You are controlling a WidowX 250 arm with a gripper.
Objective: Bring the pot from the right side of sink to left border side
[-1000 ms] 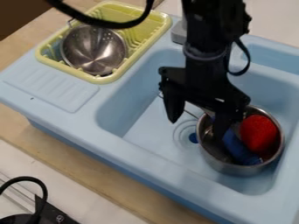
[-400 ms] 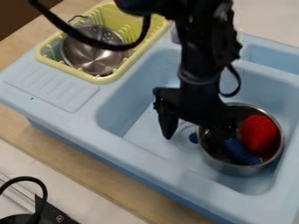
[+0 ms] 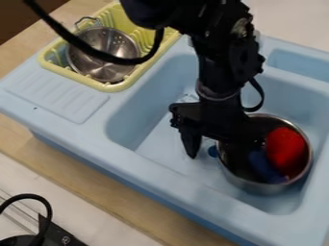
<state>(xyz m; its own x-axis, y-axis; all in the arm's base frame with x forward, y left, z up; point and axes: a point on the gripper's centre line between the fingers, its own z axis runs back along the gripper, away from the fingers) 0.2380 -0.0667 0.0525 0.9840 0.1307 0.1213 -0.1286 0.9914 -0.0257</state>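
Apparently at the grasping step: pot [image 3: 256, 187] in the right side of the sink [image 3: 145, 164].
The tool [image 3: 216, 153] is spread at the pot's left rim; next, pinch the wall, then lift left.

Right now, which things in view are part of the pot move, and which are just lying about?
In the job:
- pot, right side of sink
- red item and blue item, inside it
- sink
- end effector, at the pot's left side

Lying about:
- yellow rack
- metal colander in it
- black cable, lower left
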